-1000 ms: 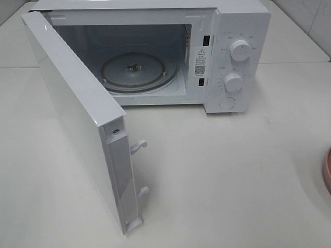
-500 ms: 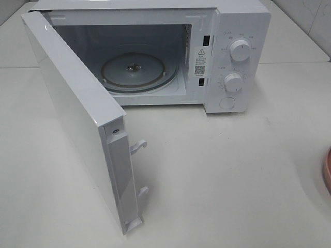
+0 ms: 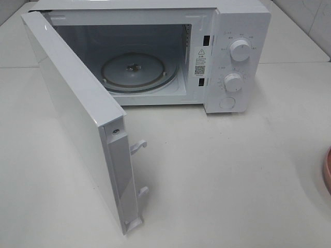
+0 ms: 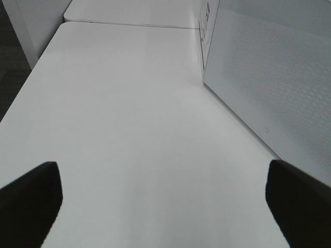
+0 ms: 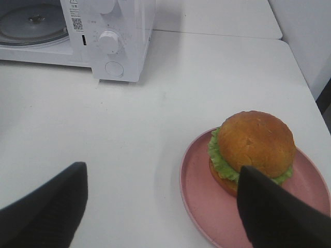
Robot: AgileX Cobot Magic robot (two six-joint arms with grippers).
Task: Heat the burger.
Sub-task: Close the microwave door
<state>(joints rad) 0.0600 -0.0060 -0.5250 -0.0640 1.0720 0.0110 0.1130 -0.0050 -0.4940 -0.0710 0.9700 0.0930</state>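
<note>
The burger waits on its plate; microwave open, both fingers spread empty; next we grasp it.

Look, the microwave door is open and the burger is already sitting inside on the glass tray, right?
Not quite. The microwave door is open, but the glass tray is bare in the exterior high view. The right wrist view shows the burger outside, sitting on the pink plate on the table.
</note>
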